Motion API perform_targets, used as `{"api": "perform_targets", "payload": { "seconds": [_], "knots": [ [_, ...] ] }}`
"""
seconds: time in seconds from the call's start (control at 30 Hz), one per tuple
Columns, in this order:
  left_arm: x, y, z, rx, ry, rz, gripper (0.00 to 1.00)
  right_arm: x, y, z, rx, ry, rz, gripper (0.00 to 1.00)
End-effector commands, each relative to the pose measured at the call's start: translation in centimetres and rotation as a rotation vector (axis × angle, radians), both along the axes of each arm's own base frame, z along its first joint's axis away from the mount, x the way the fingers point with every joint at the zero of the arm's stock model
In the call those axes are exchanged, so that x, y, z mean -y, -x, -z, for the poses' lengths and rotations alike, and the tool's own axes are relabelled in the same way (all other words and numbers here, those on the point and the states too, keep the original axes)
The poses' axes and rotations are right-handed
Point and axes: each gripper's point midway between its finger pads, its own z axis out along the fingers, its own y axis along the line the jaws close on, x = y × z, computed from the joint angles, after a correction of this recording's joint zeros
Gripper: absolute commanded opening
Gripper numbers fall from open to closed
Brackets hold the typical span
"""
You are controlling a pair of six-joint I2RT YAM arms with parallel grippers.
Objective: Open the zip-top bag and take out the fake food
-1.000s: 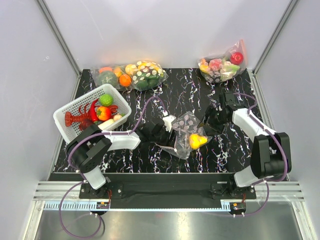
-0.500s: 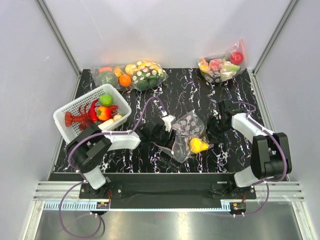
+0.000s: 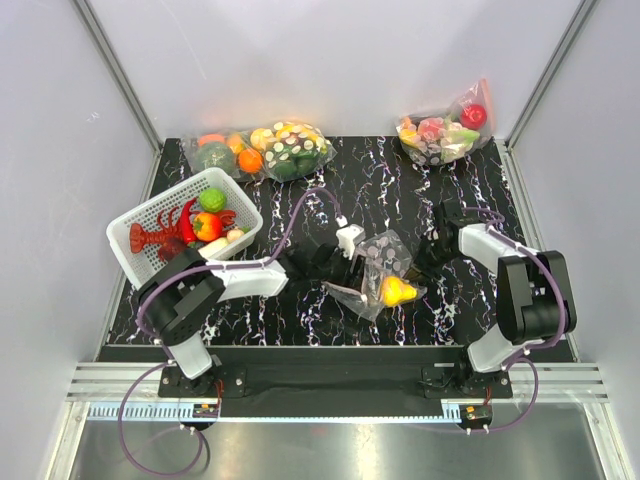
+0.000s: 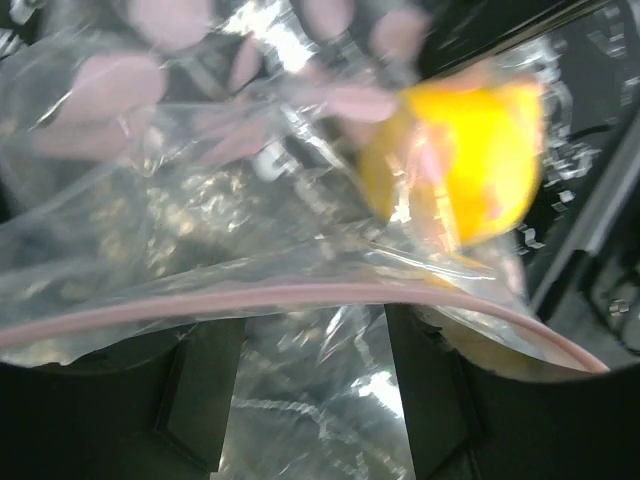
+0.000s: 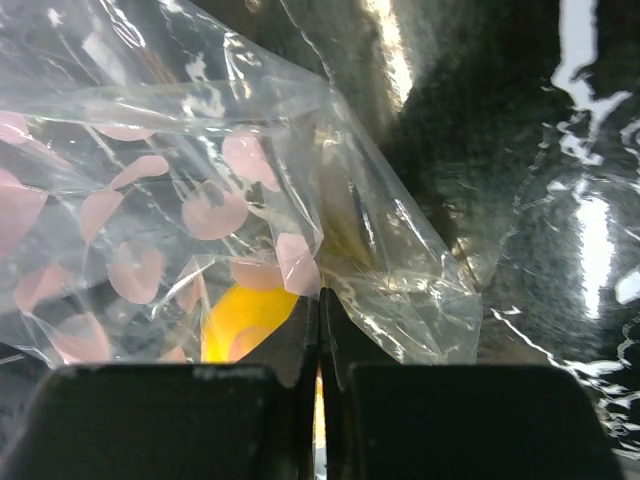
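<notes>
The zip-top bag (image 3: 381, 256), clear with pale dots, lies crumpled mid-table between my two grippers. A yellow lemon-like piece of fake food (image 3: 397, 291) shows inside it near the front. My left gripper (image 3: 356, 258) is at the bag's left side. In the left wrist view its fingers (image 4: 205, 385) stand apart, with bag film (image 4: 150, 230) across the gap, the pink zip strip (image 4: 300, 293) over their tips and the yellow fruit (image 4: 470, 165) beyond. My right gripper (image 3: 426, 262) is shut, pinching a fold of the bag (image 5: 150, 200) at its tips (image 5: 321, 295), the yellow fruit (image 5: 245, 320) just behind.
A white basket (image 3: 150, 215) at the left holds a red lobster (image 3: 155, 238), a tomato and a green fruit. A bulging dotted bag (image 3: 270, 150) sits at the back left, and another with a red apple (image 3: 445, 130) at the back right. Walls close in on three sides.
My right gripper has moved in toward the bag's right edge and closed on it. The left gripper has shifted right, and the bag has bunched up between the two.
</notes>
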Motion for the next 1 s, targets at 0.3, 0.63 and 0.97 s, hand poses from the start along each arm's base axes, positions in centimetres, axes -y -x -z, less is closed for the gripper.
{"api": "perform_targets", "payload": {
  "seconds": [0.3,0.63,0.97],
  "knots": [
    [5.2,0.3,-3.5,0.022,0.158,0.118,0.63,-2.9,-2.5,0.1,0.012,-0.170,0.058,0.00],
    [4.2,0.2,-1.5,0.012,0.092,0.093,0.62,-0.1,-4.6,-3.0,0.146,0.023,-0.005,0.52],
    [3.3,-0.1,-0.4,0.019,0.051,0.058,0.62,2.9,-1.0,-4.6,0.118,0.181,-0.008,0.76]
  ]
}}
